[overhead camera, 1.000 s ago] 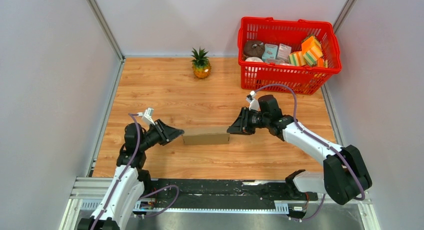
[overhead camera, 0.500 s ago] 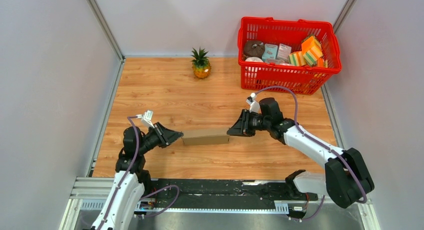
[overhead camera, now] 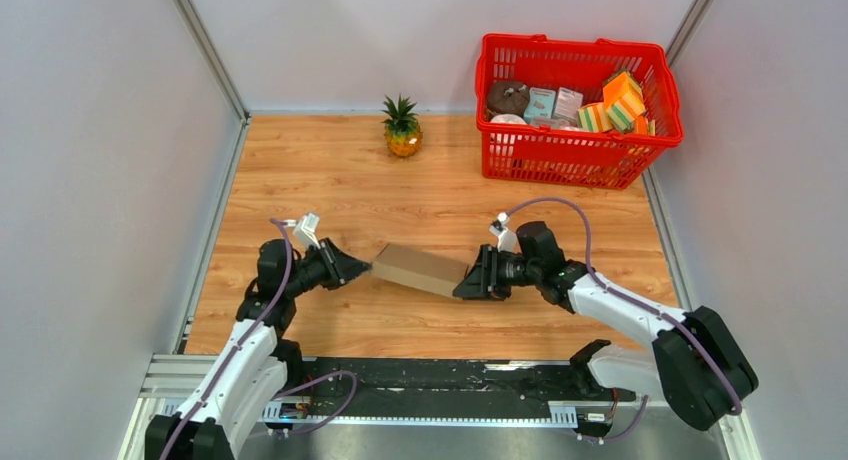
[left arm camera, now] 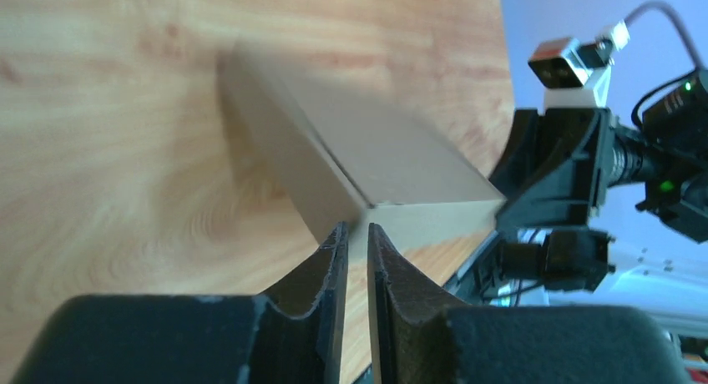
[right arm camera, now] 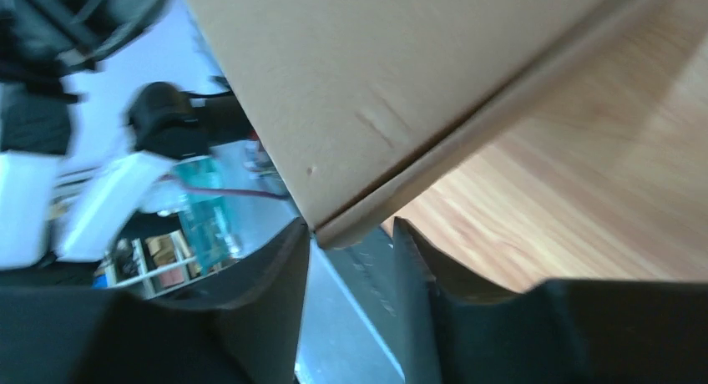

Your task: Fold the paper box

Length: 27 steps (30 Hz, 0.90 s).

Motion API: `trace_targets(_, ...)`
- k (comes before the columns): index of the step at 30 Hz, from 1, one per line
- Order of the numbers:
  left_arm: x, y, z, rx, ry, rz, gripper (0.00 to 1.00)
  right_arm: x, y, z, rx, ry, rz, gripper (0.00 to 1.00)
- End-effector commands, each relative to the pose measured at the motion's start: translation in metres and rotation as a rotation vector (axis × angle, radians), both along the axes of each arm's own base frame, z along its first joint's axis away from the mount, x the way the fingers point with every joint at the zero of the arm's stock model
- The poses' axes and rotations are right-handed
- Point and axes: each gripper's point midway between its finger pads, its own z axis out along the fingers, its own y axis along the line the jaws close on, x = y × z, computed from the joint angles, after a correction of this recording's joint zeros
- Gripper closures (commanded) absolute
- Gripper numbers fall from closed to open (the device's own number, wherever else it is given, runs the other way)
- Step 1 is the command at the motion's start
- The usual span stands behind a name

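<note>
while both arms reach toward the middle of a wooden table (overhead camera: 330,180), a plain brown cardboard box (overhead camera: 420,269) lies between them. it is folded into a flat closed block and turned at a slant, its left end further from the arm bases and its right end nearer. the left gripper (overhead camera: 362,271) meets the box at its left end and the right gripper (overhead camera: 462,290) meets it at its right end. seen from the left wrist, the two black fingers (left arm camera: 321,275) stand almost together with only a thin slit between them, and a lower corner of the box sits right at their tips; whether they pinch any cardboard cannot be told. seen from the right wrist, a blurred view, the fingers (right arm camera: 267,292) stand apart with a clear gap. a corner of the box sits between the tips, touching one finger and clear of the other, so this gripper is not clamped on it. at the far right corner of the table stands a red plastic basket (overhead camera: 560,165) holding small colourful packages (overhead camera: 622,98) and a dark round thing (overhead camera: 508,96). a small pineapple (overhead camera: 402,128) stands upright at the far edge, left of the basket and well apart from the box.
</note>
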Motion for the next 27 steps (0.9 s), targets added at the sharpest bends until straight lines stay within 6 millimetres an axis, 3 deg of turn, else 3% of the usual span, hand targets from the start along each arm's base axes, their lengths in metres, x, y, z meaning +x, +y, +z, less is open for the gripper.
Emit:
trace_targets(1, -0.033, 0.001, -0.042, 0.103, 0.164, -0.050, 0.80, -0.016, -0.032, -0.066, -0.244, 0.135, -0.084, 0.52)
trace_targets(2, -0.030, 0.006, -0.036, 0.121, 0.130, -0.021, 0.68, -0.013, -0.030, -0.060, -0.238, 0.123, -0.083, 0.50)
trace_targets(4, -0.032, 0.012, -0.029, 0.153, 0.115, 0.008, 0.58, -0.010, -0.029, -0.055, -0.235, 0.104, -0.084, 0.43)
trace_targets(5, -0.028, 0.018, -0.022, 0.173, 0.069, 0.040, 0.48, -0.003, -0.027, -0.049, -0.234, 0.082, -0.087, 0.41)
trace_targets(8, -0.025, 0.024, -0.013, 0.211, 0.038, 0.068, 0.39, 0.004, -0.029, -0.046, -0.268, 0.056, -0.088, 0.35)
trace_targets(12, -0.012, 0.013, -0.001, 0.177, 0.036, 0.020, 0.36, 0.016, -0.031, -0.043, -0.311, 0.016, -0.102, 0.33)
trace_targets(14, -0.005, 0.006, -0.008, 0.150, 0.071, -0.004, 0.36, 0.023, -0.040, -0.048, -0.374, -0.013, -0.134, 0.33)
trace_targets(15, 0.006, 0.003, 0.000, 0.140, 0.029, -0.005, 0.36, 0.027, -0.042, -0.049, -0.397, -0.021, -0.146, 0.34)
trace_targets(17, 0.017, 0.002, -0.012, 0.167, 0.065, -0.019, 0.36, 0.037, -0.047, -0.045, -0.438, -0.046, -0.171, 0.34)
trace_targets(18, 0.027, -0.001, -0.004, 0.174, 0.041, -0.030, 0.36, 0.038, -0.047, -0.042, -0.444, -0.052, -0.174, 0.34)
trace_targets(19, 0.031, -0.003, -0.017, 0.198, 0.093, -0.047, 0.36, 0.042, -0.049, -0.037, -0.454, -0.063, -0.190, 0.34)
trace_targets(21, 0.042, -0.010, -0.017, 0.236, 0.077, -0.081, 0.36, 0.046, -0.053, -0.034, -0.471, -0.080, -0.215, 0.34)
trace_targets(23, 0.047, -0.018, -0.032, 0.239, 0.122, -0.105, 0.37, 0.050, -0.058, -0.035, -0.503, -0.090, -0.238, 0.34)
trace_targets(27, 0.055, -0.045, -0.041, 0.199, 0.111, -0.145, 0.39, 0.055, -0.060, -0.049, -0.551, -0.073, -0.225, 0.34)
